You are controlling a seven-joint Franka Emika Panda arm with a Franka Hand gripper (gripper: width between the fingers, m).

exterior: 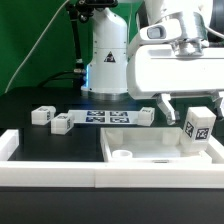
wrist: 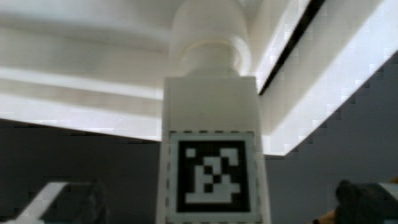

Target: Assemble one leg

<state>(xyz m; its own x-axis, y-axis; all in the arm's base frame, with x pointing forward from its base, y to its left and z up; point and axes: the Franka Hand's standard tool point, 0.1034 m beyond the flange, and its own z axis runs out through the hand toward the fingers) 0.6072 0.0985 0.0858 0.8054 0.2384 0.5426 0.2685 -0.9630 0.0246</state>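
One leg (exterior: 197, 128), a white square post with a black-and-white tag, stands upright in the corner of the large white tray-like piece (exterior: 150, 148) at the exterior view's right. My gripper (exterior: 190, 103) is just above it, open, one finger on each side and apart from it. In the wrist view the leg (wrist: 214, 140) fills the middle, its round end against the white piece (wrist: 107, 80). The fingertips (wrist: 43, 203) stand wide of the leg at both sides of my gripper (wrist: 205, 208).
Three more legs lie on the black table: two at the exterior view's left (exterior: 42, 114) (exterior: 62, 123), one near the middle (exterior: 146, 115). The marker board (exterior: 105, 117) lies between them. A white rail (exterior: 50, 172) borders the front. The robot base (exterior: 106, 65) stands behind.
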